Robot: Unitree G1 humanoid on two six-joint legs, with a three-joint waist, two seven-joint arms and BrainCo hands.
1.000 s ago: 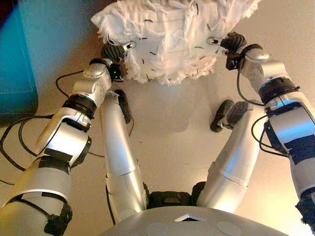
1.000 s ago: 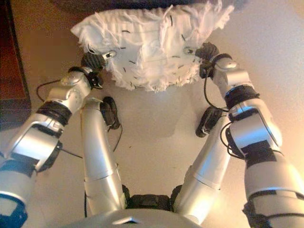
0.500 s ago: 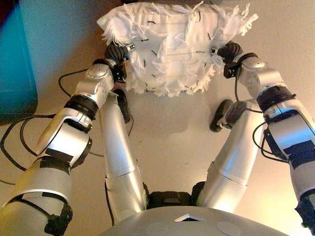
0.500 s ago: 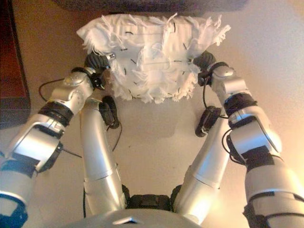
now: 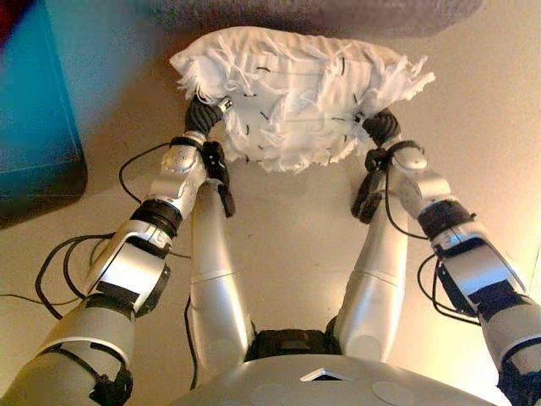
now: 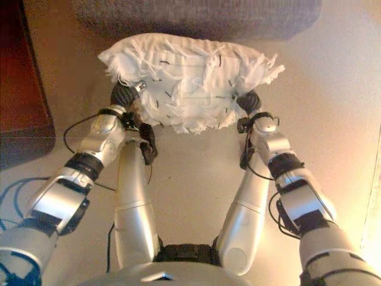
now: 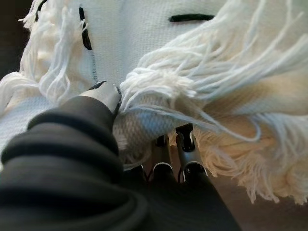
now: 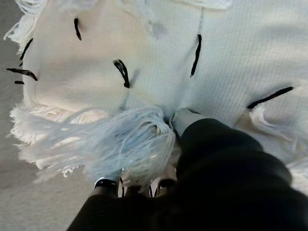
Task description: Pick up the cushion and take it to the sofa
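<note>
The cushion (image 5: 296,97), white with long fringes and short dark stitches, is held up off the floor (image 5: 287,245) between the two hands, out in front of the robot. The left hand (image 5: 205,116) grips its left edge: in the left wrist view the thumb (image 7: 103,94) lies on the near face and the fingers (image 7: 185,151) curl in under the fringe, pinching the fabric between them. The right hand (image 5: 380,127) grips the right edge the same way, with its thumb (image 8: 185,119) pressed on the woven face and its fingers (image 8: 108,184) tucked under a tuft of fringe. The cushion hangs roughly level, its far edge close to the grey sofa (image 6: 196,18) that runs across the far side. A dark cabinet (image 6: 21,89) stands at the left, apart from the cushion.
</note>
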